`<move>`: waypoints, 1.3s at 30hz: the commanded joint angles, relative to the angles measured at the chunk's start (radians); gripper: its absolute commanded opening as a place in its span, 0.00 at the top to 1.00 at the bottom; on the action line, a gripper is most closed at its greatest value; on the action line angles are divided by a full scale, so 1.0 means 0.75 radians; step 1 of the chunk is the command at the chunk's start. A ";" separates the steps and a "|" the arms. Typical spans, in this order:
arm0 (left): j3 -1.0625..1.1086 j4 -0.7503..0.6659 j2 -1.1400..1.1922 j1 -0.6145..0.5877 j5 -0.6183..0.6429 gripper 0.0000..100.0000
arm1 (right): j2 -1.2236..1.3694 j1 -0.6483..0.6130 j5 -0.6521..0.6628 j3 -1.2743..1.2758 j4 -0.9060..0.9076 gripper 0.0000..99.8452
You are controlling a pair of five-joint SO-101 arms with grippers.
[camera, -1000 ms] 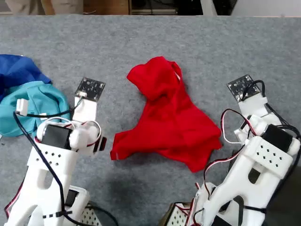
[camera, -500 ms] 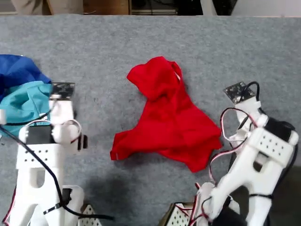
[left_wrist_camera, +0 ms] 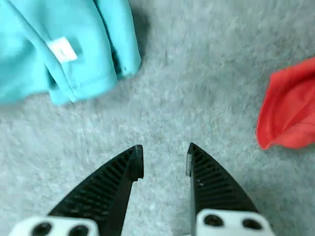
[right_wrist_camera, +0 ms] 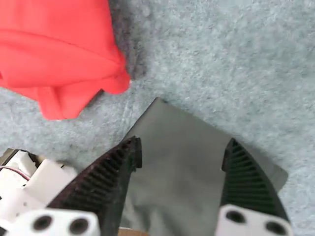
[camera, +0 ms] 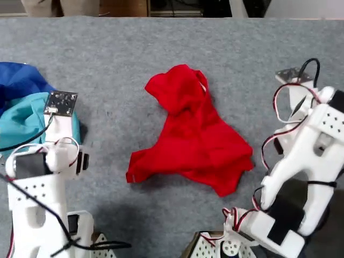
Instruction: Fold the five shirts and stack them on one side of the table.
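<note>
A crumpled red shirt [camera: 193,131] lies in the middle of the grey table. At the left edge a teal shirt [camera: 27,121] lies bunched, partly on a blue shirt [camera: 19,80]. My left arm [camera: 45,161] stands beside the teal shirt. My left gripper [left_wrist_camera: 164,160] is open over bare cloth, with the teal shirt [left_wrist_camera: 59,44] ahead on one side and a corner of the red shirt [left_wrist_camera: 290,110] on the other. My right arm [camera: 317,129] stands right of the red shirt. My right gripper [right_wrist_camera: 182,150] is wide open and holds nothing, above a dark sheet [right_wrist_camera: 187,187], with the red shirt's hem [right_wrist_camera: 54,54] nearby.
The grey table cloth [camera: 107,59] is bare along the back and between the shirts. The arm bases [camera: 252,236] with their cables take up the front edge. A dark sheet [camera: 293,188] lies under the right arm.
The left arm has swung left, up to the teal shirt. The right arm has swung right and back, away from the red shirt. The shirts have not moved.
</note>
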 commanded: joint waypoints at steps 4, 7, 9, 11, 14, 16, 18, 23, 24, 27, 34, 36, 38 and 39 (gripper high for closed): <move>-0.010 -0.082 -0.140 0.088 -0.004 0.85 | 0.013 -0.134 -0.018 -0.175 0.025 0.73; 0.041 -0.141 -0.157 0.106 -0.004 0.85 | 0.013 -0.232 -0.018 -0.244 0.008 0.73; 0.041 -0.166 -0.157 0.113 -0.002 0.85 | 0.015 -0.287 -0.018 -0.294 0.008 0.73; 0.039 -0.182 -0.152 0.133 0.033 0.85 | 0.015 -0.322 -0.018 -0.339 0.000 0.73; 0.047 -0.184 -0.152 0.166 0.123 0.85 | 0.015 -0.332 -0.010 -0.369 -0.065 0.73; 0.051 -0.180 -0.152 0.178 0.158 0.85 | 0.015 -0.330 -0.008 -0.351 -0.149 0.73; 0.051 -0.180 -0.150 0.174 0.178 0.85 | 0.015 -0.330 -0.018 -0.281 -0.266 0.73; 0.051 -0.178 -0.150 0.115 0.178 0.85 | 0.015 -0.351 -0.094 0.042 -0.651 0.73; 0.051 -0.178 -0.150 0.098 0.176 0.85 | 0.015 -0.361 -0.104 0.103 -0.714 0.73; 0.065 -0.184 -0.150 0.084 0.176 0.85 | 0.015 -0.394 -0.110 0.257 -0.857 0.73; 0.182 -0.192 -0.150 0.090 0.174 0.85 | 0.015 -0.420 -0.286 0.656 -1.342 0.73; 0.194 -0.211 -0.150 0.092 0.176 0.85 | 0.015 -0.420 -0.340 0.758 -1.491 0.73; 0.205 -0.235 -0.150 0.092 0.176 0.85 | 0.015 -0.420 -0.387 0.823 -1.590 0.73; 0.205 -0.241 -0.150 0.092 0.176 0.85 | 0.015 -0.420 -0.405 0.836 -1.612 0.73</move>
